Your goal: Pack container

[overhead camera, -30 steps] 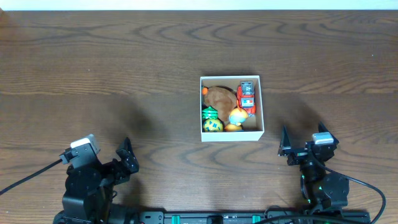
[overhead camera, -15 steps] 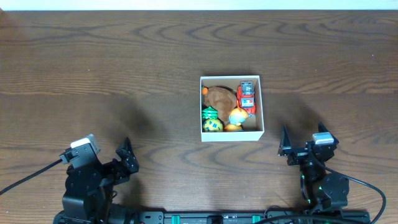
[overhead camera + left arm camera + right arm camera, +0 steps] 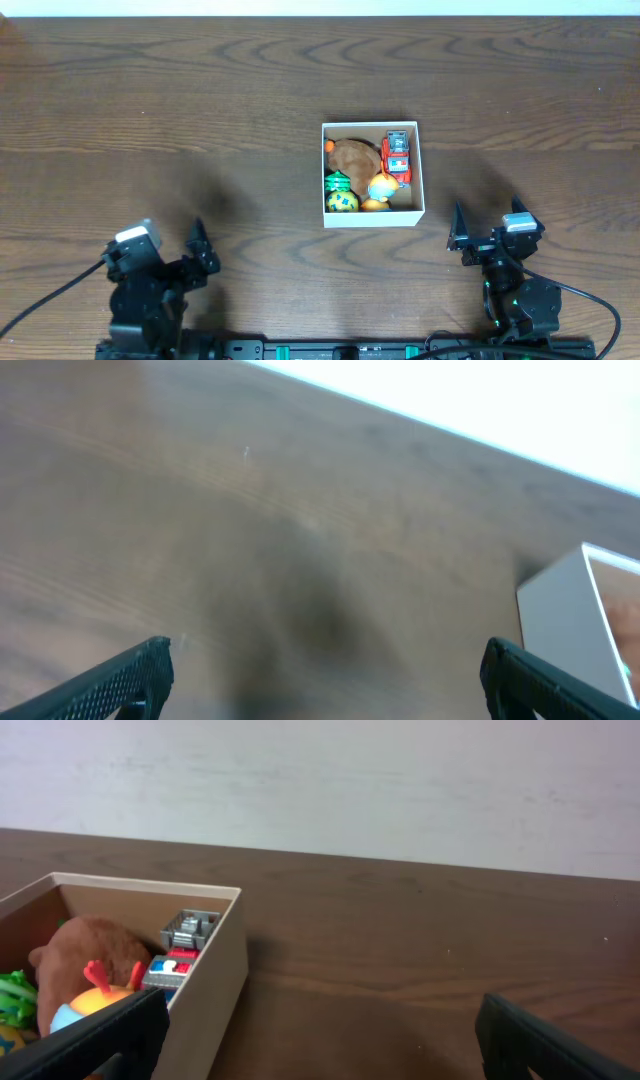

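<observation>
The container (image 3: 420, 170), a small square white-walled box, sits at the table's middle. Inside it lie a brown plush toy (image 3: 352, 156), a red toy truck (image 3: 397, 157), an orange round toy (image 3: 382, 187) and a green-yellow ball (image 3: 341, 200). In the right wrist view the container (image 3: 215, 975) is at the left, with the truck (image 3: 183, 948) and plush (image 3: 85, 950) inside. The left wrist view shows its white wall (image 3: 565, 630) and a bit of its contents at the right edge. My left gripper (image 3: 198, 248) (image 3: 325, 670) is open and empty at the front left. My right gripper (image 3: 485, 232) (image 3: 325, 1030) is open and empty at the front right.
The dark wooden table (image 3: 180, 110) stretches around the container. A pale wall (image 3: 400, 780) rises behind the table's far edge.
The left arm has shifted slightly, drawing back toward the front edge. The right arm and the container have not moved.
</observation>
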Motion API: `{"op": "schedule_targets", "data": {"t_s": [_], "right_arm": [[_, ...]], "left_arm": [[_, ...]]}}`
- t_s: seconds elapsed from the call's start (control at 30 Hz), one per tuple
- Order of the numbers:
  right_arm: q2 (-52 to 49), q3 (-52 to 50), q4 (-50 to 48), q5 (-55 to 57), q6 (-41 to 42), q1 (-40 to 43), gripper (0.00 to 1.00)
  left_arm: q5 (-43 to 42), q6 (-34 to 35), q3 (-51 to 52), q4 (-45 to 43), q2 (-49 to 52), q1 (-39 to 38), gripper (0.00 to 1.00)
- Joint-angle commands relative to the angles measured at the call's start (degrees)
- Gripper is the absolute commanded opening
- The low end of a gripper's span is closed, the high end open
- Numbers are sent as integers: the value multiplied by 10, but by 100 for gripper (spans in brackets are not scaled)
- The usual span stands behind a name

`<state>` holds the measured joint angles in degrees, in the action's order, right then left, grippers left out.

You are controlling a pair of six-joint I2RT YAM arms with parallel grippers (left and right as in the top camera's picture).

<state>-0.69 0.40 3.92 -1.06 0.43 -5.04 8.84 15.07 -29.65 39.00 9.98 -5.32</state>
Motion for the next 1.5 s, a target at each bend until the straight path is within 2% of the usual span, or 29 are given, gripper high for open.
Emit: {"op": "schedule_targets", "data": {"t_s": [0.0,0.13,0.27,0.37,0.47,1.47], "right_arm": [[4,-1,2,5,8,5,99],[4,-1,2,5,8,5,99],[4,-1,2,5,8,5,99],[4,-1,2,5,8,5,99],[4,-1,2,5,8,5,99],[4,-1,2,5,8,5,99]], "left_arm": [[-9,-52,78,-63,-36,7,98],[-9,-52,176,-197,-72,8,98],[-33,-82,255,-336,-92,11,98],[-33,-82,295,-389,-99,17,98],[-32,-80,294,-352,-99,22,98],[-34,-80,294,-353,-96,24,98]]}}
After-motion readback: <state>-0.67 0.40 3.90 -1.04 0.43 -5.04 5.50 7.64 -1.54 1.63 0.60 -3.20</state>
